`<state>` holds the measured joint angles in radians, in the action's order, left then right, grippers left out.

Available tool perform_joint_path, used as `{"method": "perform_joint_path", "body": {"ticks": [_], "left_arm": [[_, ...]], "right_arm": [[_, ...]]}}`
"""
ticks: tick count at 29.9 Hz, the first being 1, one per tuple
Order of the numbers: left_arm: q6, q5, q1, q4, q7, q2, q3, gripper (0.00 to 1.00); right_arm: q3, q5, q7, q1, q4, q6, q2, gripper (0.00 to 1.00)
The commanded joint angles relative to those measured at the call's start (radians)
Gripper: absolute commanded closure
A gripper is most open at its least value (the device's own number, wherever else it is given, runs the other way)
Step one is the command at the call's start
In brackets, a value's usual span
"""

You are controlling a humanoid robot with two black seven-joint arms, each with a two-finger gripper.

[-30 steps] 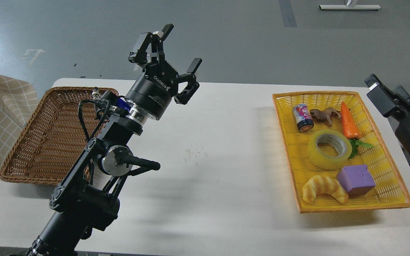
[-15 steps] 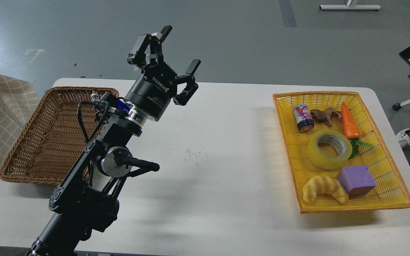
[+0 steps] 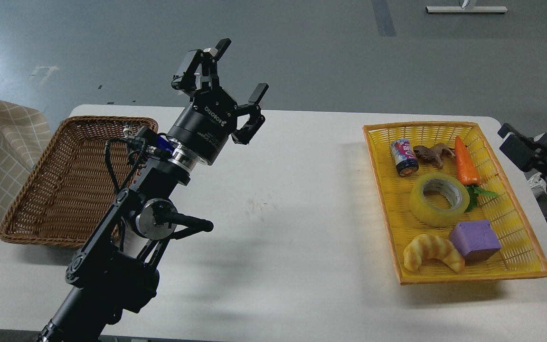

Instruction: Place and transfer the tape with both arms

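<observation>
Grey floor stretches behind the white table (image 3: 278,228) you are looking down on. Your left gripper (image 3: 235,71) is raised above the table's far left part, its two black fingers spread wide with nothing between them, the ROBOTIQ wrist tilted up and to the right. Below and left of that wrist sits a brown wicker basket (image 3: 55,190) on the table's left end, partly hidden by the arm. Your right gripper (image 3: 515,145) shows only at the right edge, dark and partly cut off, so you cannot tell whether its fingers are apart or together; it hangs just beyond the table's right side, apart from everything on it. Near it, on the table's right end, lies a yellow woven tray (image 3: 382,199). The tape (image 3: 438,198) lies flat in the middle of that tray, core hole facing up, untouched by either gripper. Beyond the tape lie a small drink can (image 3: 404,156), a brown toy animal (image 3: 432,154) and an orange toy carrot (image 3: 466,161) whose green leaves touch the tape's right side. Nearer to you sit a purple cube (image 3: 475,240) and a croissant (image 3: 432,251), side by side.
</observation>
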<state>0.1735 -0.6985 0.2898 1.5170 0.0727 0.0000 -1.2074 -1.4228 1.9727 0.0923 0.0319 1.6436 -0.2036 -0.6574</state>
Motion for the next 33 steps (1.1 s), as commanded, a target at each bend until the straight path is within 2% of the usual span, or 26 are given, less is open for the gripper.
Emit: {"method": "perform_joint_path", "body": {"ticks": [1, 5, 11, 17, 33], "left_arm": [[0.0, -0.003, -0.003, 0.0, -0.001, 0.0, 0.0, 0.0], [0.0, -0.001, -0.003, 0.0, -0.002, 0.0, 0.002, 0.0], [-0.002, -0.003, -0.011, -0.001, -0.002, 0.0, 0.002, 0.0], [-0.002, -0.001, -0.011, -0.003, -0.002, 0.0, 0.002, 0.0], [-0.002, 0.002, -0.011, -0.009, -0.002, 0.0, -0.012, 0.0]], "right_arm": [[0.053, 0.052, 0.024, 0.025, 0.001, -0.008, 0.018, 0.09], [0.097, 0.051, 0.024, 0.078, -0.008, -0.107, 0.038, 0.09], [0.133, 0.063, 0.03, 0.137, -0.027, -0.172, 0.088, 0.09], [0.215, 0.107, 0.047, 0.184, -0.142, -0.172, 0.107, 0.04], [0.248, 0.11, 0.053, 0.227, -0.182, -0.178, 0.214, 0.04]]}}
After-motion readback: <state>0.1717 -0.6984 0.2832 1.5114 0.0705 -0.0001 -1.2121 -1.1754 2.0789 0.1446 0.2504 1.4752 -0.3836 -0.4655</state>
